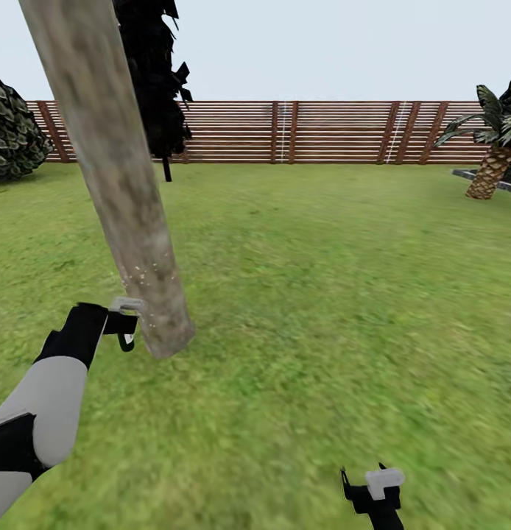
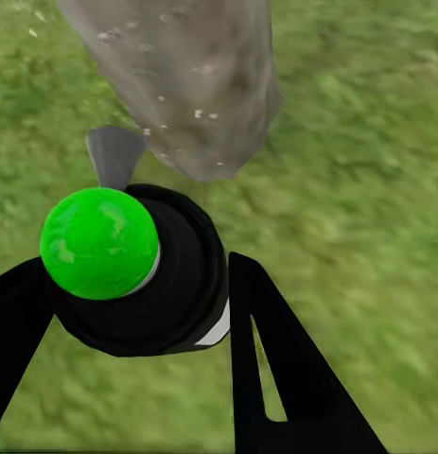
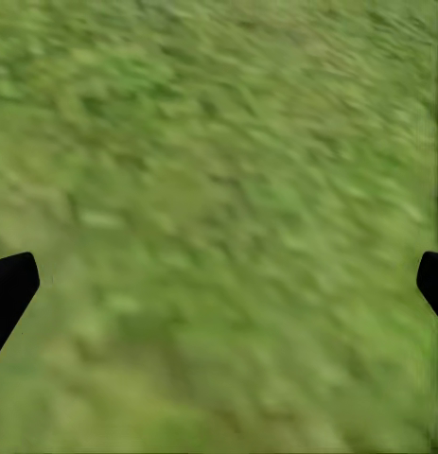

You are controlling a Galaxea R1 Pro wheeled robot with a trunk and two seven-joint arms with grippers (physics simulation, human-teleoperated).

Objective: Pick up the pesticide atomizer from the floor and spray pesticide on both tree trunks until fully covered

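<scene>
A thick, pale grey-brown mottled tree trunk (image 1: 115,169) crosses the head view at upper left and meets the grass at its base. My left gripper (image 1: 124,325) is shut on the pesticide atomizer (image 1: 127,305) right beside the trunk's lower end. In the left wrist view the atomizer (image 2: 152,284) shows a black top, a bright green spot and a grey nozzle aimed at the trunk (image 2: 195,76), which carries small white specks. My right gripper (image 1: 372,492) hangs low over the lawn, open, with bare grass between its fingers (image 3: 10,288).
A brown slatted fence (image 1: 322,132) closes the far side of the lawn. A black-foliage tree (image 1: 156,81) stands behind the trunk, a dark shrub (image 1: 12,129) at far left, and a short palm (image 1: 495,165) at far right. Open grass lies ahead and to the right.
</scene>
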